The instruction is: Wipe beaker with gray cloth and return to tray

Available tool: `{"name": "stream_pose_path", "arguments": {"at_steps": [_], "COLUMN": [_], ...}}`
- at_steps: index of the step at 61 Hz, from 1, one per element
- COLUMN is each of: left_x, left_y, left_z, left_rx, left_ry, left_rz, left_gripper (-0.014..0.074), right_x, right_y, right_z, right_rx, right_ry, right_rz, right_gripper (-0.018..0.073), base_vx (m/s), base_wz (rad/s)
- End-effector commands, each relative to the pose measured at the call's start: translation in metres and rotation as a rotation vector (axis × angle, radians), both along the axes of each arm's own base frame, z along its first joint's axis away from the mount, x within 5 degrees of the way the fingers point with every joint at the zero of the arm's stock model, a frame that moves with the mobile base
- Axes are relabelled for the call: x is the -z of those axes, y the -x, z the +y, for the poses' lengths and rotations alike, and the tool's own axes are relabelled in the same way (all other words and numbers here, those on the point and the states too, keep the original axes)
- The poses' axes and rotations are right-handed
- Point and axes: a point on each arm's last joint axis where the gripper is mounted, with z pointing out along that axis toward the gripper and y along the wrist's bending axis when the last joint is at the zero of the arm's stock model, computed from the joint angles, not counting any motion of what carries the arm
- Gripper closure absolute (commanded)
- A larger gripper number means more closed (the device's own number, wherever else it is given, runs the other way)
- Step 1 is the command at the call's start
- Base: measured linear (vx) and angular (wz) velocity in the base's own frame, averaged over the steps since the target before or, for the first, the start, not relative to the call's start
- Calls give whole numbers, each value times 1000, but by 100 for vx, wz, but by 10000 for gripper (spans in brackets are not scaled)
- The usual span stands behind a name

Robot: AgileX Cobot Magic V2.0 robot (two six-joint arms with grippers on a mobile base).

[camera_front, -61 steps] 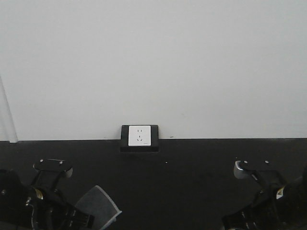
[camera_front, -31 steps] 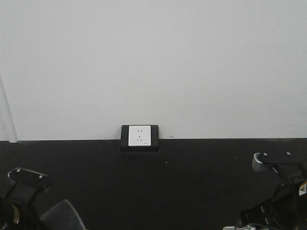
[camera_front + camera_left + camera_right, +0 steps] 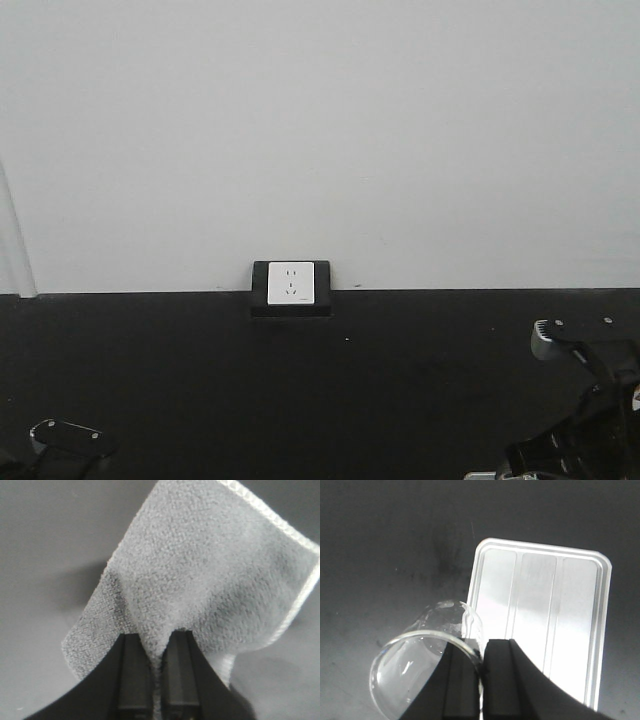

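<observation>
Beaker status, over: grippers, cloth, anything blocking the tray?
Left gripper shut on gray cloth. Right gripper shut on beaker rim, beaker not on tray. Tray bare, nothing in the way seen.

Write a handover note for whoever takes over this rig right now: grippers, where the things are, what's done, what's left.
Left gripper: shut on the gray cloth, held up off the table.
Right gripper: shut on the rim of the beaker, which is off the tray.
Tray: on the dark table, bare where visible.
Done: both things picked up. Whether the wipe happened cannot be told.
Left: wipe if needed, set the beaker on the tray.
</observation>
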Motion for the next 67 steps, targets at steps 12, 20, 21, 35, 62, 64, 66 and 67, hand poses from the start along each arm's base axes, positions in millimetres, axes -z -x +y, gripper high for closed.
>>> {"name": "stream_pose_path", "arguments": {"at_steps": [12,20,21,35,62,64,66,67], "left_x": [-15,-31,-36,-104,-173,-173,-173,-173], "left_y": [-4,0,1,19,55,55,55,55], "left_z": [-2,-1,-1,5,15,15,15,15], "left_rx": [-25,-24,-24,-24,-13,-13,-13,-13], "left_ry": [50,67,73,135,229,229,229,228], "left_rz": [-70,-126,-143,-355,-649,-648,-648,-647], "left_gripper": [162,57,51,40,41,41,41,41], "right_x": [-20,-17,-16,7,82,84,85,85], "right_y": [-1,-3,-3,-12,-45,-45,-46,-46], "right_z": [-2,-4,-5,-11,-6,-5,-5,-5], "right_rx": [11,26,29,63,91,95,96,96], "right_ry": [-12,15,21,116,124,121,119,119], "right_rz": [-94,-83,-79,28,146,148,150,151], "right_gripper": [571,571,571,571,571,571,571,571], "base_vx": [0,0,0,0,0,0,0,0], "base_wz": [0,0,0,0,0,0,0,0]}}
